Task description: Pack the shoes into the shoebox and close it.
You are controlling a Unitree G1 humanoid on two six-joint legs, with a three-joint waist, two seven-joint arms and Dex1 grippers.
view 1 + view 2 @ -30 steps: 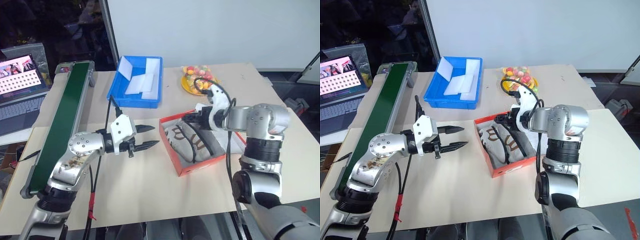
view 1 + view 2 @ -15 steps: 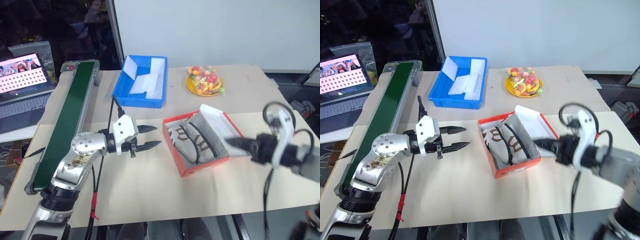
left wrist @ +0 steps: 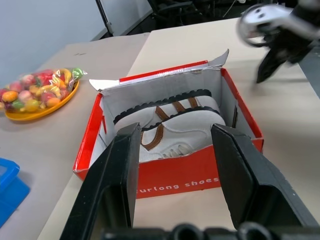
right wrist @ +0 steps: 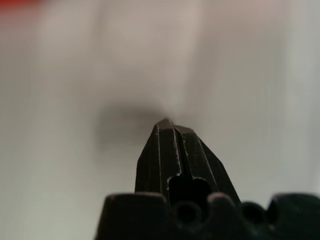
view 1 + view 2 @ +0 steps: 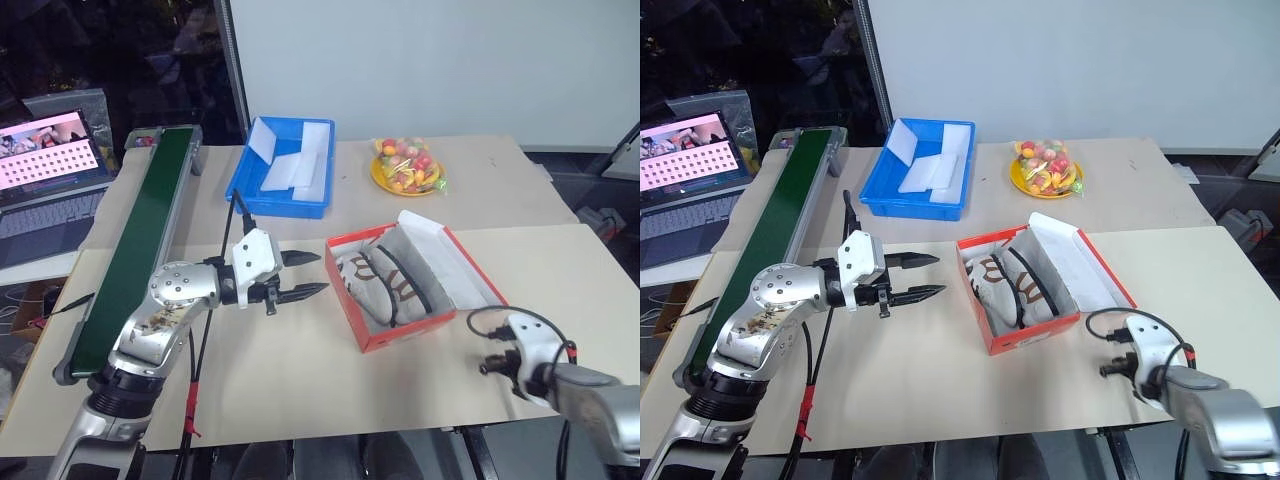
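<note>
The red-orange shoebox (image 5: 410, 328) sits at mid-table with its lid (image 5: 450, 262) hinged open to the right, white side up. Both grey-white shoes (image 5: 385, 285) lie inside it, side by side, brown stripes showing (image 3: 170, 125). To the left of the box my left gripper (image 5: 320, 272) hovers open and empty, pointing at the box's long red wall (image 3: 170, 175). My right gripper (image 5: 487, 367) hangs low by the table's front edge, right of the box, its fingers shut (image 4: 167, 125) on nothing.
A blue tray (image 5: 285, 208) holding white pieces stands behind the box. A yellow plate of bagged colourful sweets (image 5: 405, 168) is at the back. A green conveyor belt (image 5: 140, 245) runs along the left, with a laptop (image 5: 50, 170) beyond it.
My right arm has pulled away from over the box, swinging down and right to the front edge, and its fingers have shut. The open lid is now uncovered. The left gripper has kept still.
</note>
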